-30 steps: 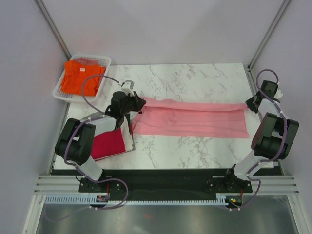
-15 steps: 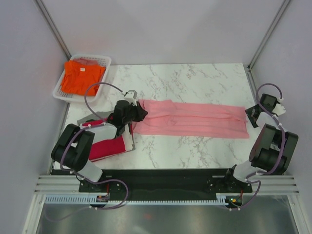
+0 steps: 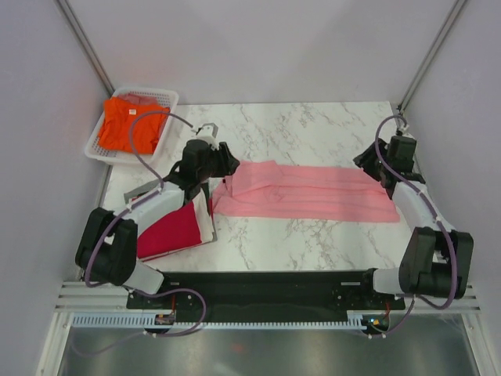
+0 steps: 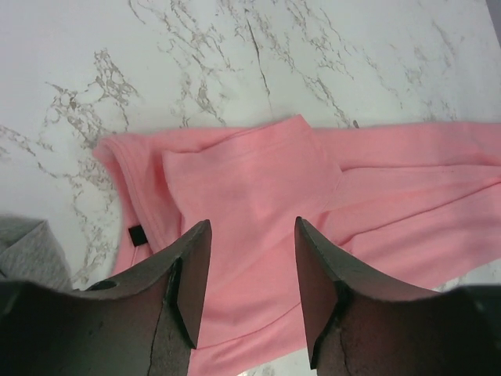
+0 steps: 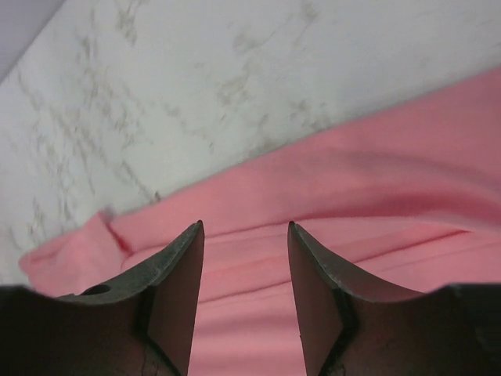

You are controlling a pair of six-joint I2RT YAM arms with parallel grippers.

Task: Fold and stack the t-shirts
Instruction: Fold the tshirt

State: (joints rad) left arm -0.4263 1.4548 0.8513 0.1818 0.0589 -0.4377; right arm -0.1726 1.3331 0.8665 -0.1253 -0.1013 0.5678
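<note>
Found the large light pink cotton tee [image 3: 313, 192] stretched as a narrow strip across the white marble table [image 3: 313, 129], left end turned in; cross-folds judged not yet done. Saw left gripper [image 4: 250, 225] and right gripper [image 5: 243, 227] spread above its ends, pinching nothing. Noted folded crimson tee [image 3: 171, 229] near left, orange tee [image 3: 125, 124] waiting in far-left white mesh basket [image 3: 167, 95].

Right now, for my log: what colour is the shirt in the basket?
The shirt is orange; top view shows it best.
</note>
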